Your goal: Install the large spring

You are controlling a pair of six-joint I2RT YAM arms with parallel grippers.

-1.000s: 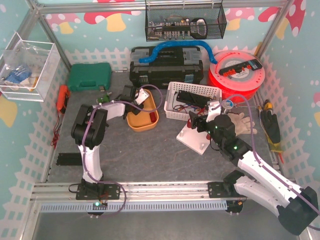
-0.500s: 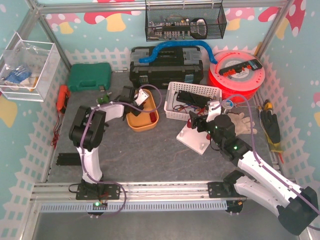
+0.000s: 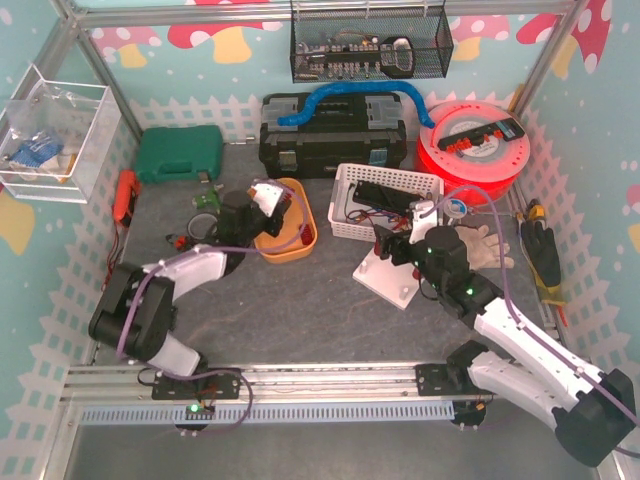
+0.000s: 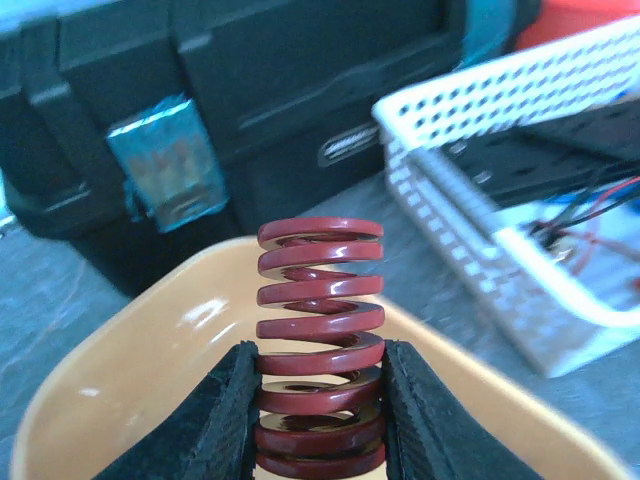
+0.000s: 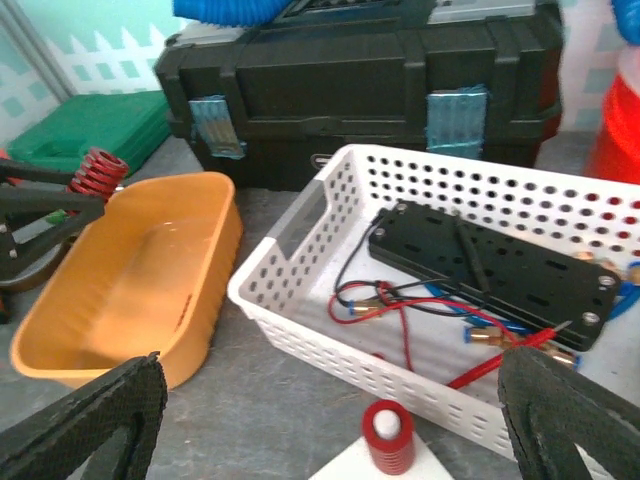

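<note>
My left gripper (image 4: 320, 400) is shut on the large dark red spring (image 4: 320, 320), gripping its lower coils with the upper coils sticking out past the fingertips. It holds the spring over the back part of the orange bin (image 3: 290, 243). The right wrist view shows the spring (image 5: 97, 172) at its far left. My right gripper (image 5: 330, 400) is wide open and empty, high above the white base plate (image 3: 395, 278). A small red spring (image 5: 388, 440) sits on a white peg of that plate.
A white perforated basket (image 3: 345, 190) with a black plate and wires stands right of the bin and behind the base plate. A black toolbox (image 3: 335, 135) is behind, a green case (image 3: 180, 152) at the back left, a red reel (image 3: 475, 140) at the back right. A glove (image 3: 485, 245) lies right of my right gripper.
The left arm has swung its elbow down to the lower left. The red spring that lay in the bin is now in the left gripper. The right arm has barely moved.
</note>
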